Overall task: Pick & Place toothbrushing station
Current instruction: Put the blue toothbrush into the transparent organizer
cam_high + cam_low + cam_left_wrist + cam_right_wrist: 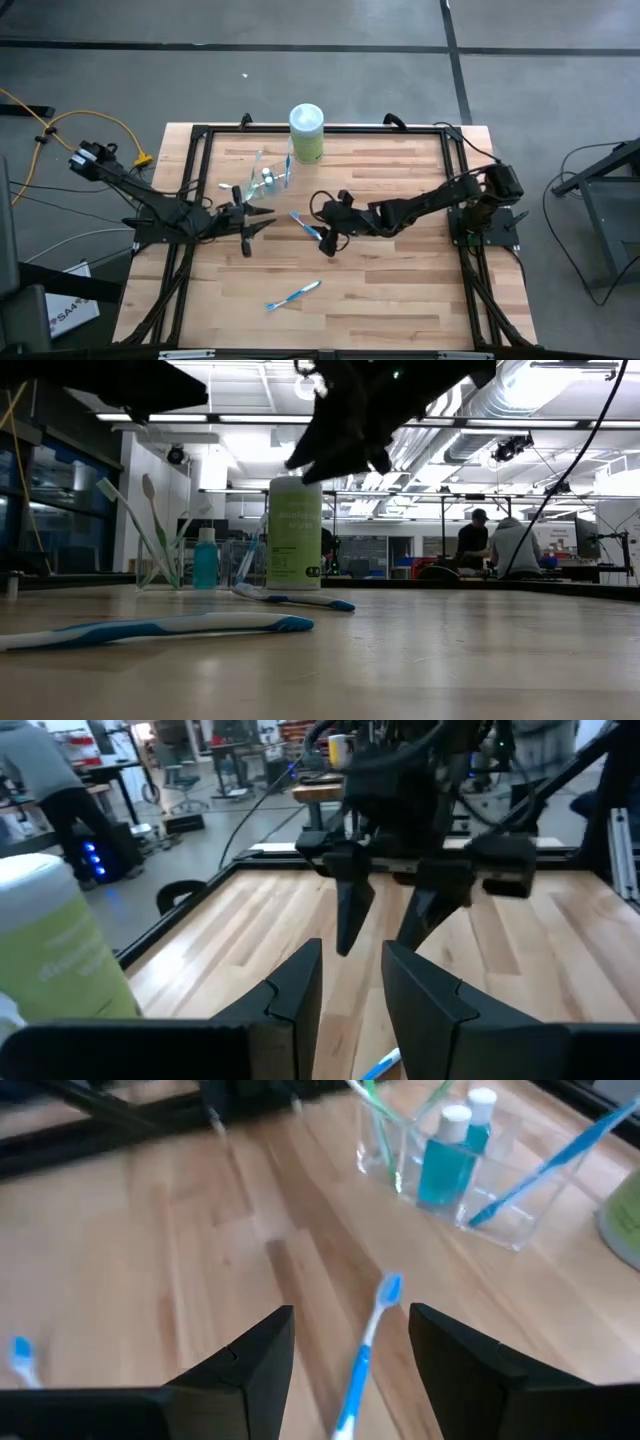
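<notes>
A clear see-through holder (265, 177) stands at the table's far middle. Several toothbrushes and two small blue bottles (445, 1165) stand in it, the brushes leaning on its rim. One blue-and-white toothbrush (307, 226) lies flat at the table's middle, and another (293, 294) lies nearer the front edge. My right gripper (328, 243) is open and hovers above the middle toothbrush (362, 1355), which shows between its fingers; in the low view it hangs well clear of the table (345, 420). My left gripper (262, 222) is open and empty, left of that toothbrush and pointing at the right gripper.
A tall canister with a white lid (306, 132) stands at the far edge, right beside the holder. A black frame rims the wooden table (400, 300). People sit in the room beyond the table (495, 545).
</notes>
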